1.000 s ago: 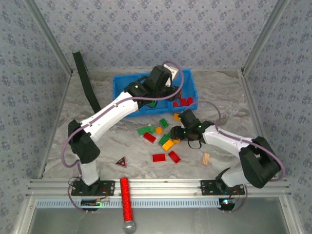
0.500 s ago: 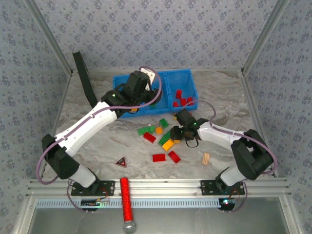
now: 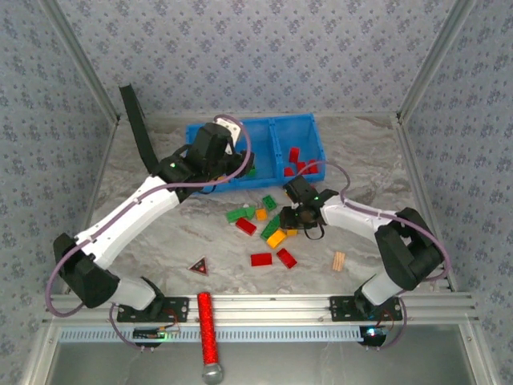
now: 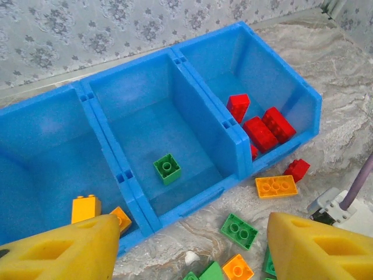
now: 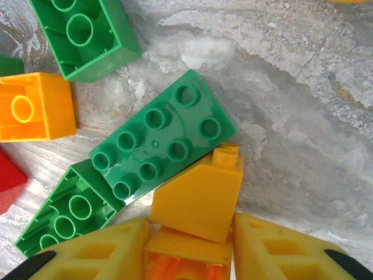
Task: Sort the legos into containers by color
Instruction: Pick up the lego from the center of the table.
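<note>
Right wrist view: we see our right gripper [image 5: 189, 236] clamped on a yellow sloped brick [image 5: 198, 201], which touches a long green brick [image 5: 160, 143] on the table [image 5: 303, 116]. Our left gripper [image 4: 189, 245] hangs wide open and empty over the near edge of the blue bin [image 4: 233, 125]. Red bricks [image 4: 260, 131] lie in its right compartment and a small green brick [image 4: 167, 168] in the middle one.

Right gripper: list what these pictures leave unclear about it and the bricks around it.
- Right wrist view: the bottom edge cuts off the lower end of the yellow brick in the right gripper.
- Same view: the left edge crops a red brick.
- Top view: the gripper's fingertips sit hidden under its own wrist.
</note>
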Controlling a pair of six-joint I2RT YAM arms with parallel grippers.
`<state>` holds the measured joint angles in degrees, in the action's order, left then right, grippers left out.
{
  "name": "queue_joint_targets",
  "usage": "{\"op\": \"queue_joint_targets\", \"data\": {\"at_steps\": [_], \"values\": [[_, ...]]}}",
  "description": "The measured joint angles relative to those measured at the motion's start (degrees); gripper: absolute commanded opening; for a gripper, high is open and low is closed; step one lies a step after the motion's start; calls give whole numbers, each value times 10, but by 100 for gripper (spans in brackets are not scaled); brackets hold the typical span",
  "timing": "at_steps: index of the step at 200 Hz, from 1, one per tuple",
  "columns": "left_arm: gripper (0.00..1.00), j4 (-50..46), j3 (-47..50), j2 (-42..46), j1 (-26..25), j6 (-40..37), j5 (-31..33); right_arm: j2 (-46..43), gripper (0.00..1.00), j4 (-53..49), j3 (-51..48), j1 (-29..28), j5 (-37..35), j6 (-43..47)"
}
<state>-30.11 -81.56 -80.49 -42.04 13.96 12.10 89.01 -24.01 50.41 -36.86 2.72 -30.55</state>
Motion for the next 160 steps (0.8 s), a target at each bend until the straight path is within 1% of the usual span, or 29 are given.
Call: {"op": "queue_joint_targets", "data": {"at_steps": [47, 85, 128, 160], "values": [[69, 2, 26, 29, 16, 2, 0, 35, 41, -17, 7, -4, 0, 6], [69, 2, 43, 52, 28, 3, 0, 45, 34, -37, 20, -8, -4, 18], [69, 3, 63, 74, 39, 7, 0, 47, 29, -71, 35, -10, -13, 28], [69, -1, 71, 89, 46, 6, 0, 43, 28, -134, 92, -10, -40, 48]]}}
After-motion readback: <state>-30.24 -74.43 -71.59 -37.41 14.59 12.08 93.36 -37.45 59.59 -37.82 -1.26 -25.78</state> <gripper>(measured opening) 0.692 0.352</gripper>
